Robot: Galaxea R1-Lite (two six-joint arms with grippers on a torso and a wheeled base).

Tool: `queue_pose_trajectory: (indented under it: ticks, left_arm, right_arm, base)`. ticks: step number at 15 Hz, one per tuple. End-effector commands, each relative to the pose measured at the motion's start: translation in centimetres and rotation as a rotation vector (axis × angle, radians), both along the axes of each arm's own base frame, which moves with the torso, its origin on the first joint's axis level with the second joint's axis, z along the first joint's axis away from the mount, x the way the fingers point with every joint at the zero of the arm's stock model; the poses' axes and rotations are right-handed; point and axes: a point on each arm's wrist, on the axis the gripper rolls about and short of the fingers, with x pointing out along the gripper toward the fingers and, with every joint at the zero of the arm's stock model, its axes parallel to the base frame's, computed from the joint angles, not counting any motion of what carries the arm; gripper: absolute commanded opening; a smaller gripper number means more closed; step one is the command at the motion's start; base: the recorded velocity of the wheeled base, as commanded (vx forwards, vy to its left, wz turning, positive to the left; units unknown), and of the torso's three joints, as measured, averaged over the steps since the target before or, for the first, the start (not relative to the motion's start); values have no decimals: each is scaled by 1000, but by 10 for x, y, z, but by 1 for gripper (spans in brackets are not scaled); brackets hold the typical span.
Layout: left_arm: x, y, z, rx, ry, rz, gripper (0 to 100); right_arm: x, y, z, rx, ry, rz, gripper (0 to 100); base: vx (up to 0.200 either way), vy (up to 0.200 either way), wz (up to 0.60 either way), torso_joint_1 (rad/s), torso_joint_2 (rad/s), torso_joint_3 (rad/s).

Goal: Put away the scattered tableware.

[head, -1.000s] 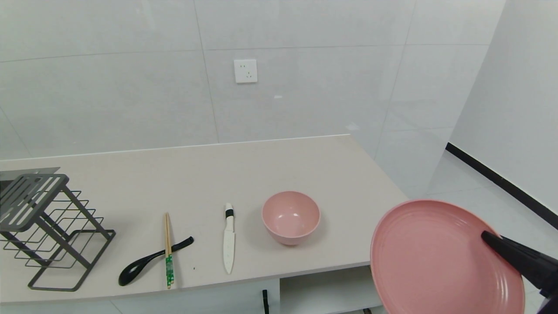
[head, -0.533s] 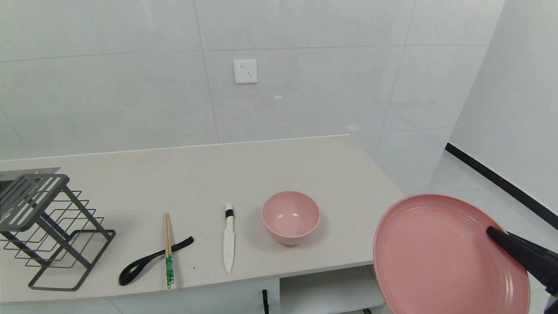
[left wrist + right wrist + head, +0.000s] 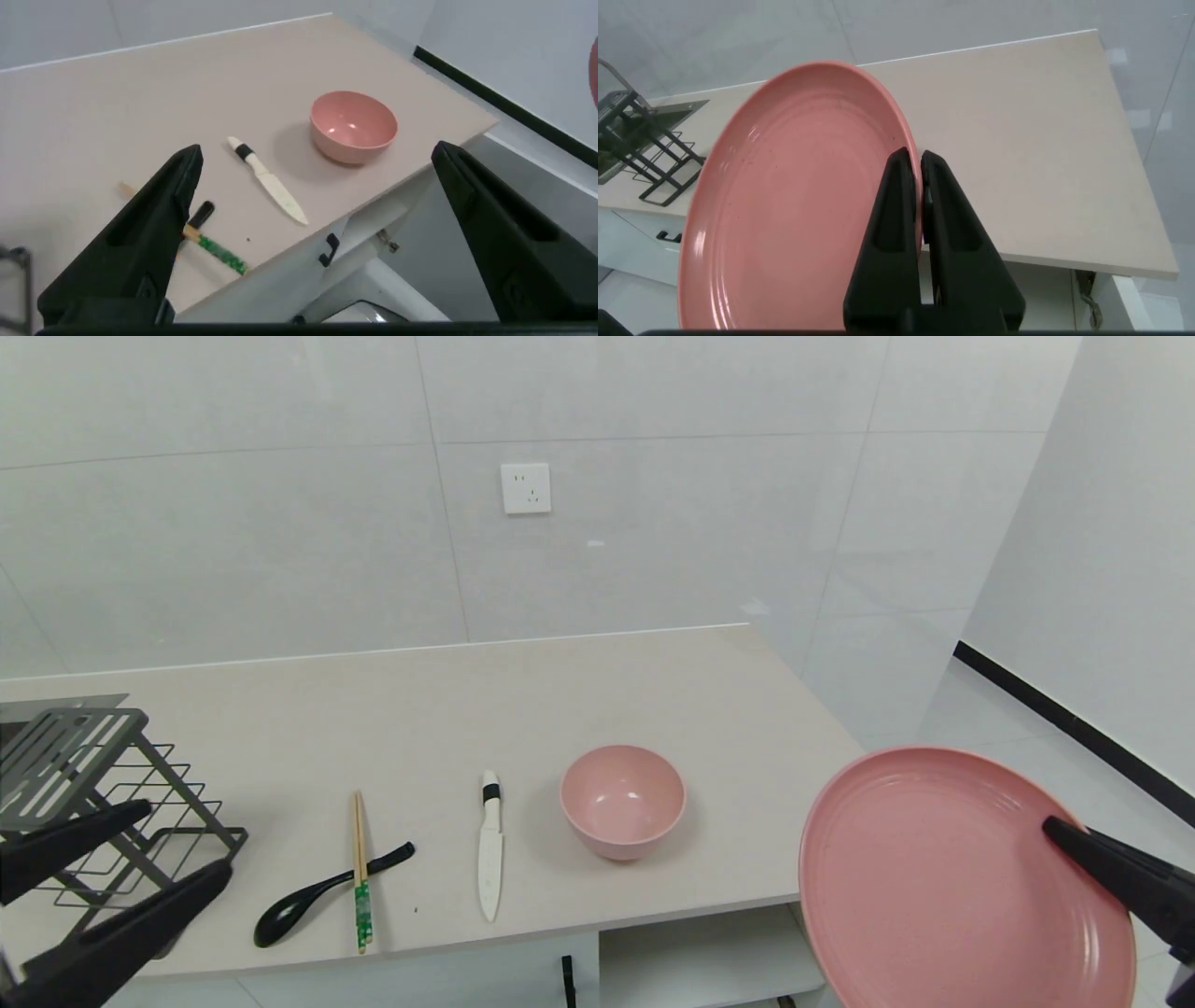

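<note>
My right gripper (image 3: 1074,835) (image 3: 915,168) is shut on the rim of a pink plate (image 3: 943,877) (image 3: 794,196), holding it tilted in the air off the counter's right end. On the counter lie a pink bowl (image 3: 623,800) (image 3: 354,125), a white knife (image 3: 490,847) (image 3: 266,179), wooden chopsticks (image 3: 360,873) (image 3: 217,250) and a black spoon (image 3: 322,893); the chopsticks lie across the spoon's handle. My left gripper (image 3: 177,845) (image 3: 318,168) is open at the front left, just in front of the dark wire dish rack (image 3: 79,784).
The beige counter (image 3: 420,709) ends at a right edge near the plate, with floor beyond it. A tiled wall with a socket (image 3: 526,487) stands behind. An open cabinet shelf (image 3: 700,957) lies under the counter's front right.
My left gripper has come into the head view at the lower left, in front of the rack. The plate in my right gripper has stayed almost where it was.
</note>
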Motion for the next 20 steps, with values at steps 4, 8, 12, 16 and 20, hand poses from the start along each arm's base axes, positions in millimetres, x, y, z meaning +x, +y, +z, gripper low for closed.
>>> queue_pose_trajectory:
  ticks: [4, 8, 12, 16, 20]
  left_arm:
    - [94, -32, -30, 25, 207, -126, 100]
    - [108, -59, -40, 24, 292, -231, 100]
    - [121, -83, -54, 12, 401, -225, 100]
    - [134, -96, -66, 33, 445, -238, 100]
    - [149, -103, -76, 31, 431, -218, 100]
  right_arm:
    - [0, 0, 0, -1, 3, 1, 0]
    - [1, 0, 0, -2, 4, 1, 0]
    - [1, 0, 0, -2, 4, 1, 0]
    - [1, 1, -1, -3, 7, 4, 0]
    - [1, 1, -2, -3, 13, 22, 0]
  base:
    - [0, 0, 0, 0, 0, 0]
    - [0, 0, 0, 0, 0, 0]
    - [0, 0, 0, 0, 0, 0]
    - [0, 0, 0, 0, 0, 0]
    - [0, 0, 0, 0, 0, 0]
